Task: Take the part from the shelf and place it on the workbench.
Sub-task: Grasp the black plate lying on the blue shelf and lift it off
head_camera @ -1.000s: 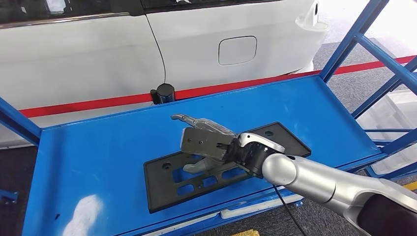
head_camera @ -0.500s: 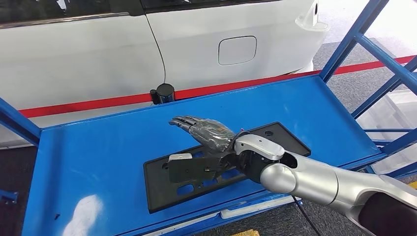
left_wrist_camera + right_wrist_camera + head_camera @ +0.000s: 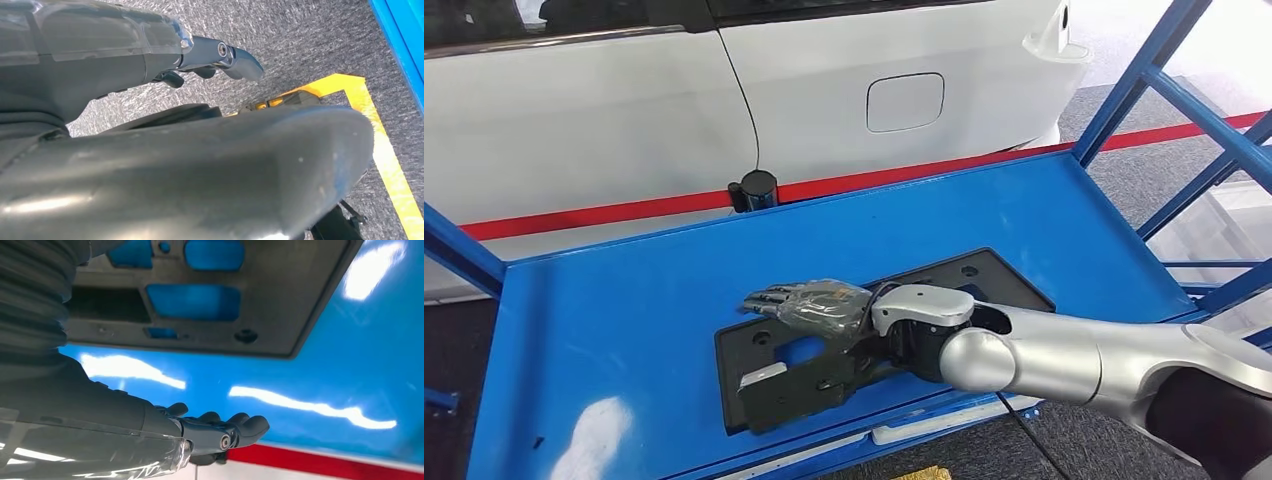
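The part [image 3: 989,278] is a flat black plate with cut-outs, lying on the blue shelf [image 3: 624,300] near its front edge. My right hand [image 3: 809,320] hangs low over the plate's left half, fingers stretched toward the left and thumb spread toward the plate's front edge. It holds nothing; I cannot tell whether it touches the plate. In the right wrist view the fingers [image 3: 235,427] reach out over blue shelf, apart from the plate [image 3: 280,305]. My left hand [image 3: 100,45] hangs over grey floor with nothing in it.
A white car [image 3: 824,90] stands right behind the shelf, with a small black cylinder [image 3: 755,188] at the shelf's back edge. Blue frame posts rise at the right [image 3: 1144,80] and left [image 3: 454,245]. Yellow tape [image 3: 385,150] marks the floor under my left arm.
My right hand has rolled over and sunk from above the plate's middle to low over its left half, thumb now spread toward the front. The plate has not moved.
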